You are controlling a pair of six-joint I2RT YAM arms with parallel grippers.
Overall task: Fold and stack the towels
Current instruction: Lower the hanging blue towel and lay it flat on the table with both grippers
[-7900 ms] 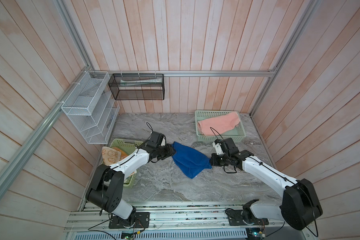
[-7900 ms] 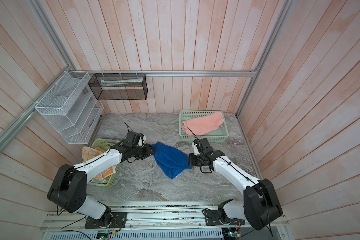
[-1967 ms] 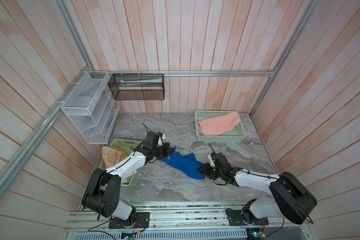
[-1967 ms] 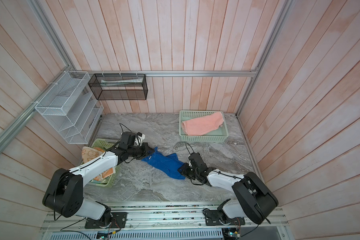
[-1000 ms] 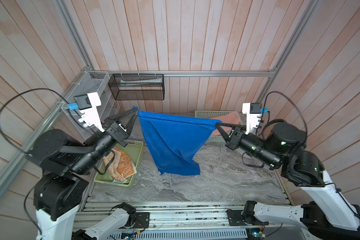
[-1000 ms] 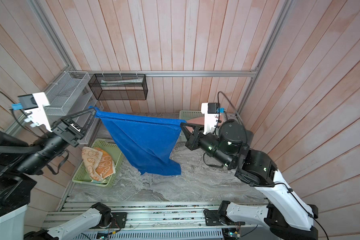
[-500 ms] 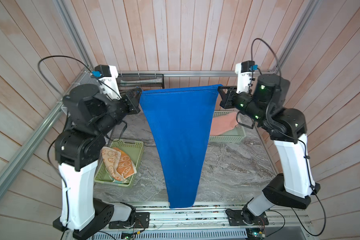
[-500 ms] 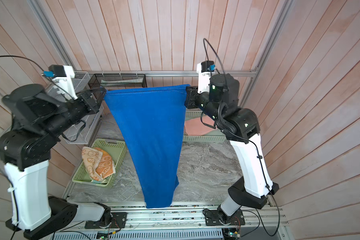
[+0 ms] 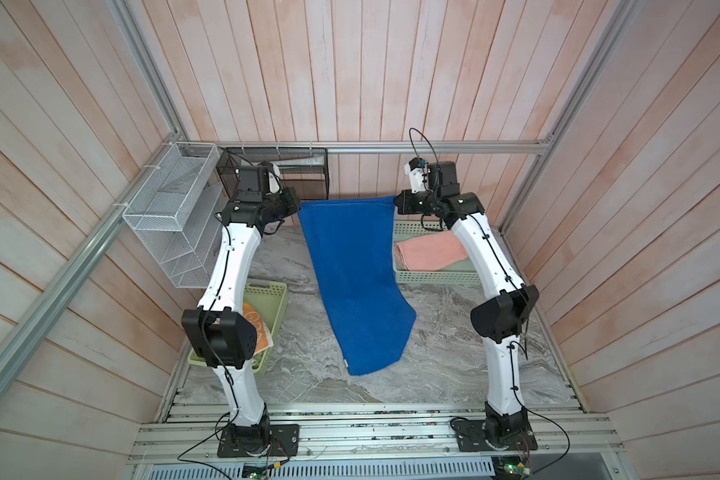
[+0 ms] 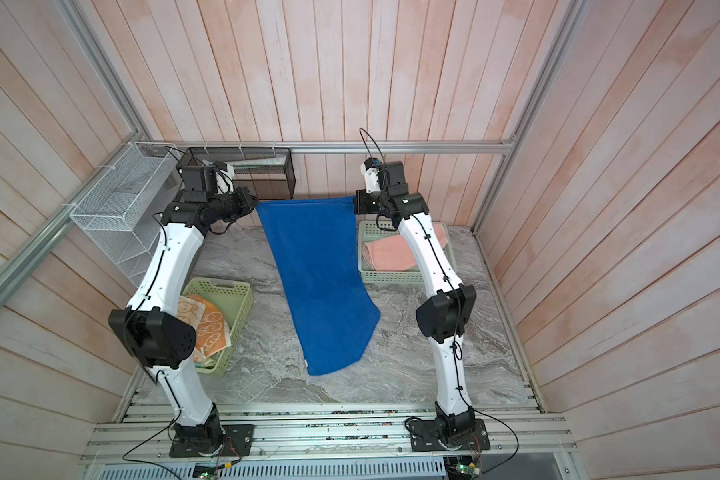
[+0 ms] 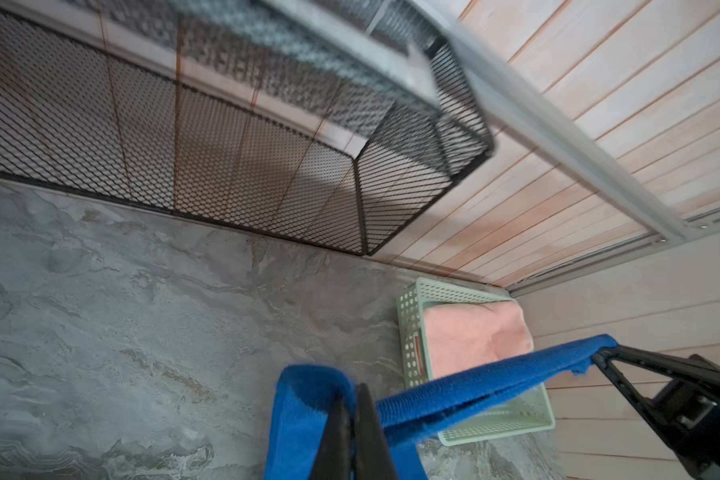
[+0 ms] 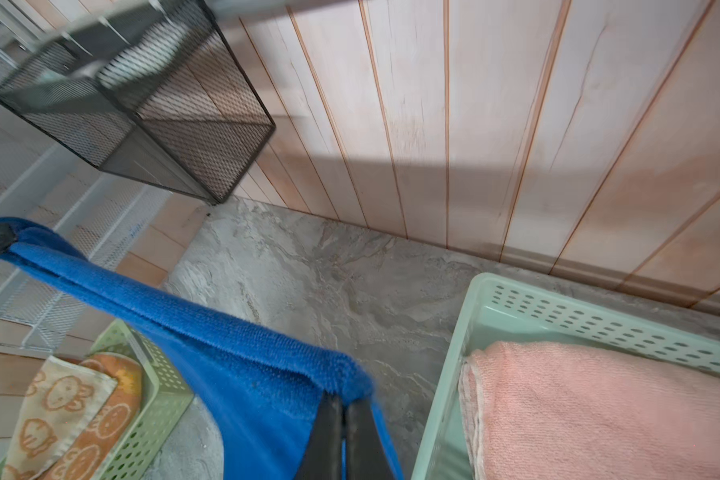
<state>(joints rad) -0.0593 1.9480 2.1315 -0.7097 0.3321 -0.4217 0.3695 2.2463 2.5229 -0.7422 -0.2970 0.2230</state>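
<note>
At the left, a pale green perforated plastic basket [image 10: 238, 309] holds an orange towel [image 10: 202, 328] with cream figures, loosely bunched and not yet folded. The left jaws are clenched on one top corner of the blue towel [image 9: 358, 282], and the left wrist view shows the cloth bulging round their tips. The right jaws are clenched on the other top corner. Between them the top hem runs nearly taut. The towel hangs as a long sheet over the middle of the bench [image 9: 445, 332], its lower part bulging rightward. Its lower end rests on the stone-patterned surface. It looks light, soft and limp, with a thick terry pile that should grip well and not slip. It has no stiffness, so it will likely sag and swing wherever it is unsupported, and the corners are the sound hold for laying it flat. At the right, a second basket [image 9: 437, 277] holds a folded pink towel [image 9: 431, 253], plush and rounded at the fold.
</note>
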